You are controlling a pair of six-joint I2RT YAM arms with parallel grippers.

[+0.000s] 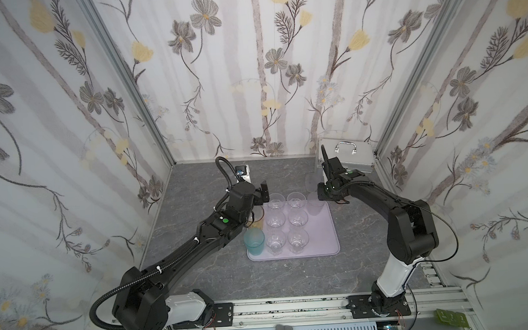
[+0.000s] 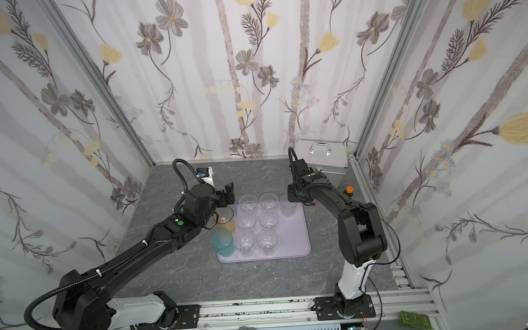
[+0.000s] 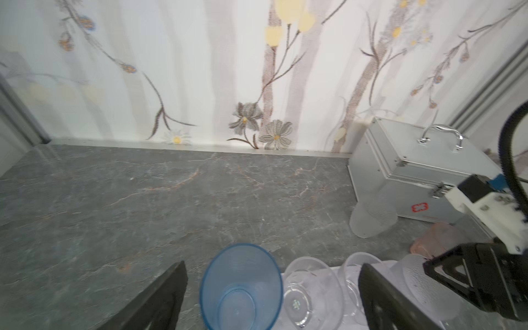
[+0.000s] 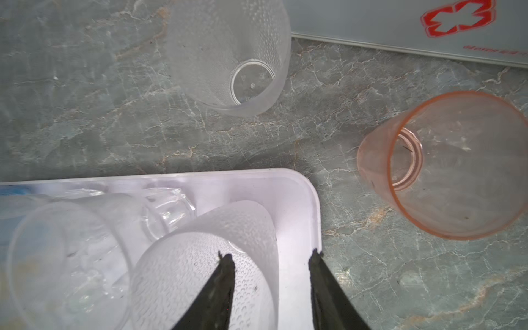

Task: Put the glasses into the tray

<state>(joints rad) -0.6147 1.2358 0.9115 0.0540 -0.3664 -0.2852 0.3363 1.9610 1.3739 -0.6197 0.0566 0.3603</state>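
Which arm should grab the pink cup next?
The right one, probably. The right gripper hangs at the tray's corner, and the pink cup stands on the table close beside it. The left gripper is across the tray, by the blue cup.

From the middle of the tray (image 1: 324,237), the three-to-five o'clock strip is bare; clear glasses (image 1: 298,239) pack nine o'clock. The counter (image 1: 225,276) at six o'clock lies open. At one o'clock a frosted glass (image 4: 228,51), a pink glass (image 4: 445,165) and the silver case (image 1: 361,160) crowd in.
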